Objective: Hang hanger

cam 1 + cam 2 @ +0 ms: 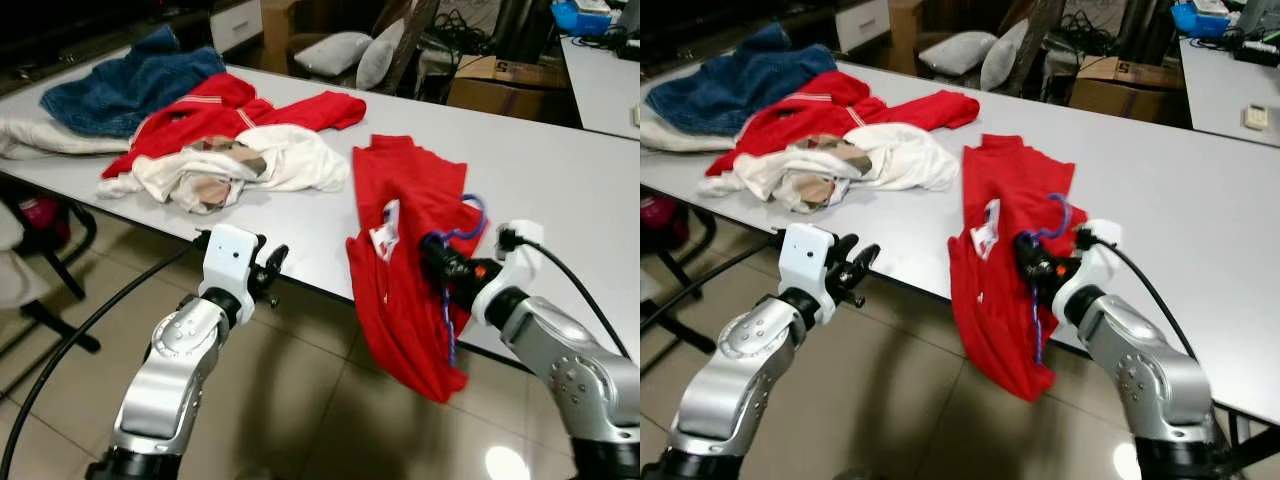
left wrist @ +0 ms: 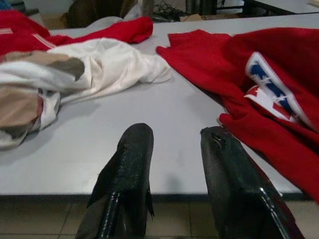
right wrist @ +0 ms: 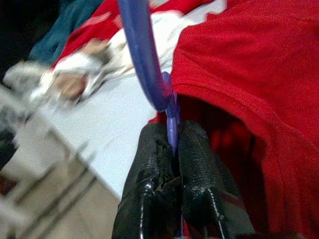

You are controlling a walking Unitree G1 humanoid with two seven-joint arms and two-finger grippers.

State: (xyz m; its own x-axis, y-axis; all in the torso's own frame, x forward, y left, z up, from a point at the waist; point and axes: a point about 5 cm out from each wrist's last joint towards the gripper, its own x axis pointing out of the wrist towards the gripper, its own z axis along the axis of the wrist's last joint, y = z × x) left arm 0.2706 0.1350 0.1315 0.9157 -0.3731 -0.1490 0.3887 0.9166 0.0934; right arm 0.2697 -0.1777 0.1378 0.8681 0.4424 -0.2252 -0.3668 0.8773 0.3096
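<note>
Right wrist: jaws pinch blue hanger (image 3: 144, 59).

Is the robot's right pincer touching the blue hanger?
Touching. In the right wrist view the right pincer has both black fingers pressed shut on the thin shaft of the blue hanger, just below its hook, beside the red shirt.

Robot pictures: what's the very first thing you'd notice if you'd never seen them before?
The bright red shirt jumps out first, draped over the near edge of the white table and hanging toward the floor. The right hand is pinched shut on a blue hanger tucked into that shirt. Farther back to the left lies a jumble of clothes, red, cream and denim blue, while the left hand waits open at the table's edge.
</note>
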